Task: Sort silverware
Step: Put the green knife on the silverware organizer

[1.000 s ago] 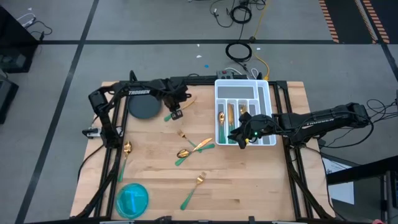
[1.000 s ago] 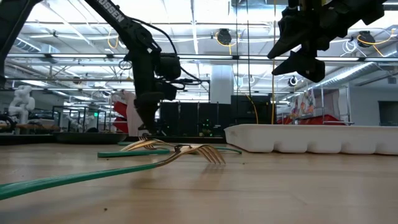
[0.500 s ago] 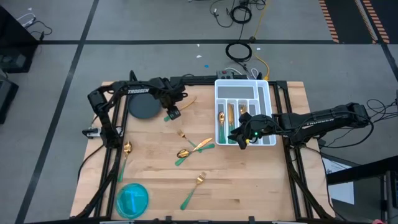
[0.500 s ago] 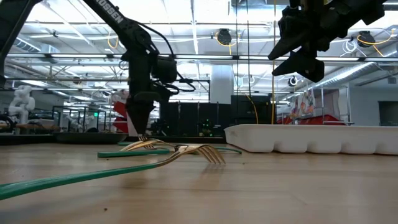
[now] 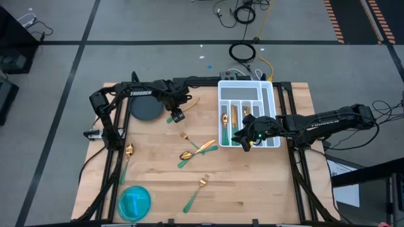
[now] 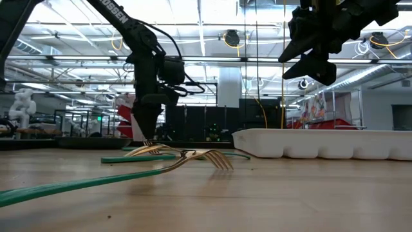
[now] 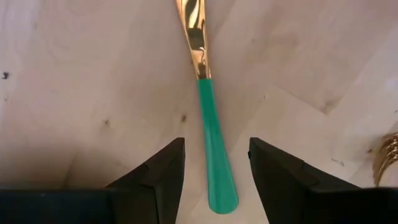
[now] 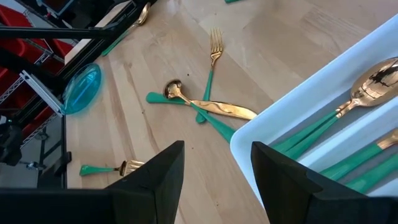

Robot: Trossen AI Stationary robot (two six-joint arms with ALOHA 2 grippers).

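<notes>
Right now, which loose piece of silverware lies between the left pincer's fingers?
The green-handled knife beside the dark plate: it lies between the open left pincer; the others lie farther away.

Glossy gold-headed silverware point(image 7: 199, 46), smooth green handles, matt wooden table point(image 5: 252, 183)

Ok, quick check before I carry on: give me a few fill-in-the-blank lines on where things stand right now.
1. The left gripper is open, its fingers on either side of a knife's ____ handle.
2. The right gripper hovers open over the near end of the white ____.
3. The blue lid lies near the table's front-____ corner in the high view.

Missing words: green; tray; left
</notes>
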